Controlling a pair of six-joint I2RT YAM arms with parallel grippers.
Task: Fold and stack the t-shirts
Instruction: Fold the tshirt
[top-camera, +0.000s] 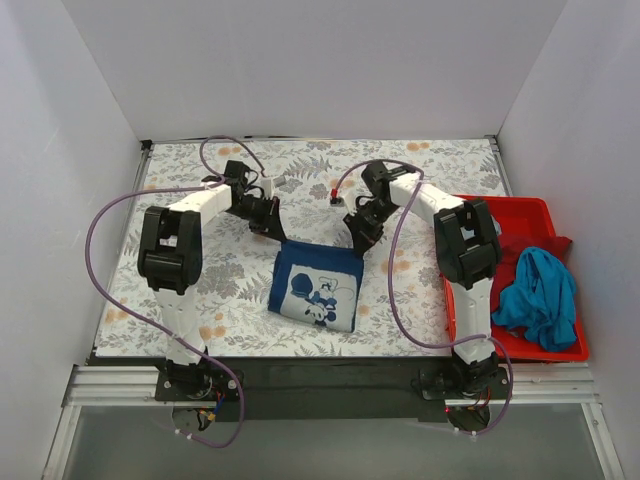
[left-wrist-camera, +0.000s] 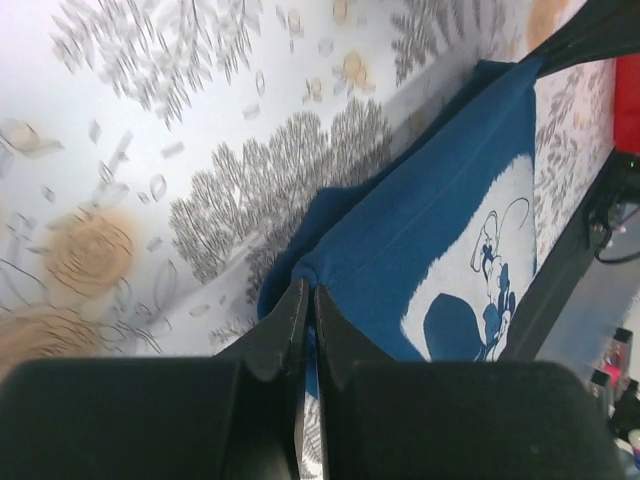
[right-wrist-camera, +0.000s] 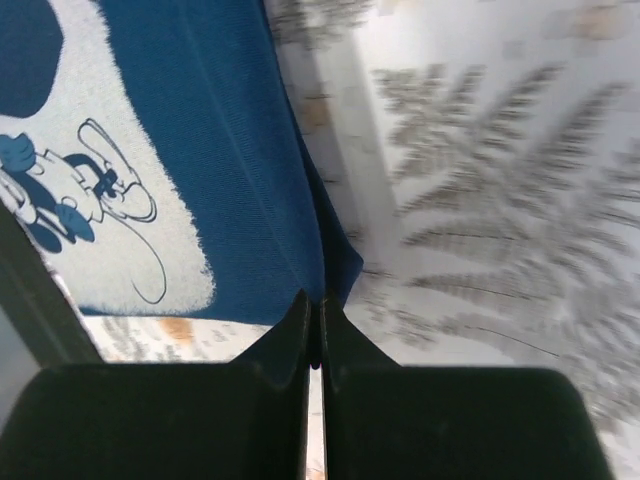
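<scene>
Top external view: left gripper (top-camera: 271, 227) and right gripper (top-camera: 362, 237) each clamp a far corner of the navy t-shirt (top-camera: 318, 285).

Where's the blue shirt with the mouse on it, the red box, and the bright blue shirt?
navy t-shirt (top-camera: 317, 285): top view, on its white print.
red bin (top-camera: 500, 205): top view, on its far wall.
teal t-shirt (top-camera: 540, 295): top view, on its bunched middle.

Inside the red bin (top-camera: 500, 204), the teal t-shirt (top-camera: 540, 295) lies over the red t-shirt (top-camera: 545, 245) and hides most of it.
</scene>
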